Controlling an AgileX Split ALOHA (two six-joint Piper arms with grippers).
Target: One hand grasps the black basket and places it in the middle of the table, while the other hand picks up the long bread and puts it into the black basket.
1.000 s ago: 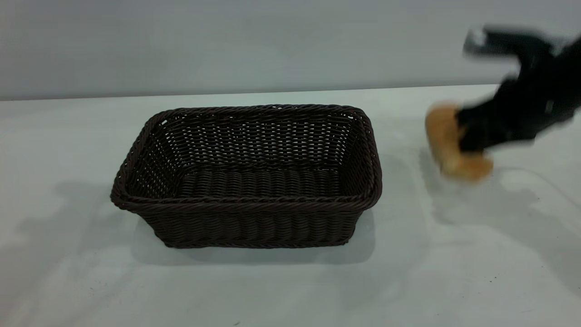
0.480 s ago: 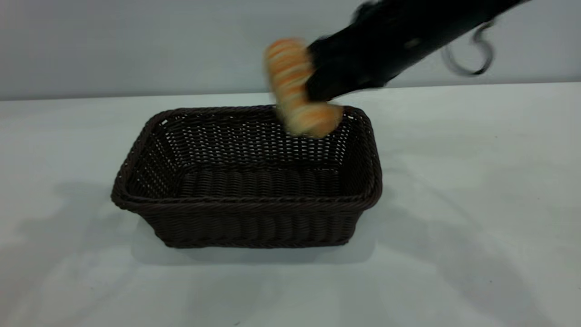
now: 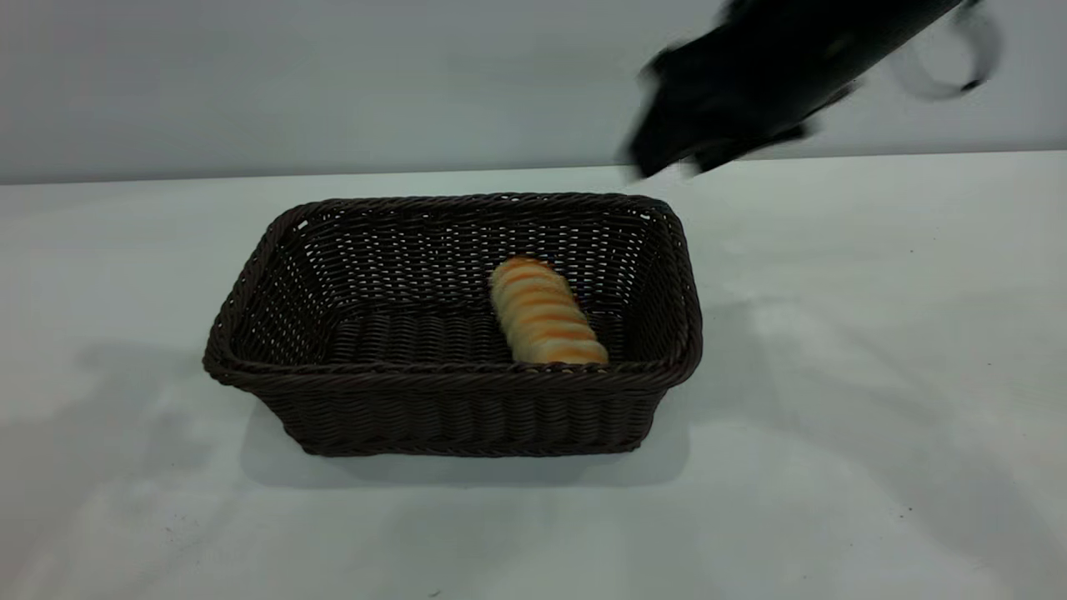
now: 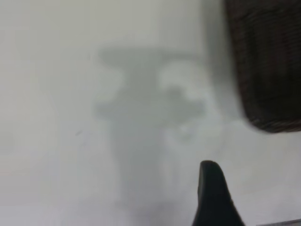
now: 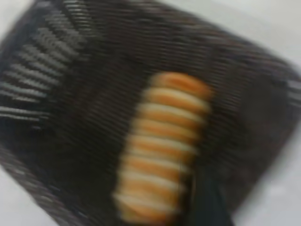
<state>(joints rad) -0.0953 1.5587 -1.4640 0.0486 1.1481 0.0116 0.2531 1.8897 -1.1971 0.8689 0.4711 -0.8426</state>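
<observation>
Long bread (image 3: pixel 546 312) lies inside black basket (image 3: pixel 333 379); right gripper (image 3: pixel 667 158) above rim, empty, spread unclear.

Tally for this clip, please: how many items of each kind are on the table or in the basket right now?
Baskets: 1, the black basket on the table.
Breads: 1, the long bread, lying inside the basket.
Total: 2.

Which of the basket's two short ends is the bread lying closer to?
The small golden-orange ridged bread roll lies in the dark woven wicker basket nearer the short end on the right arm's side, below the right tool; the other end has bare weave.
</observation>
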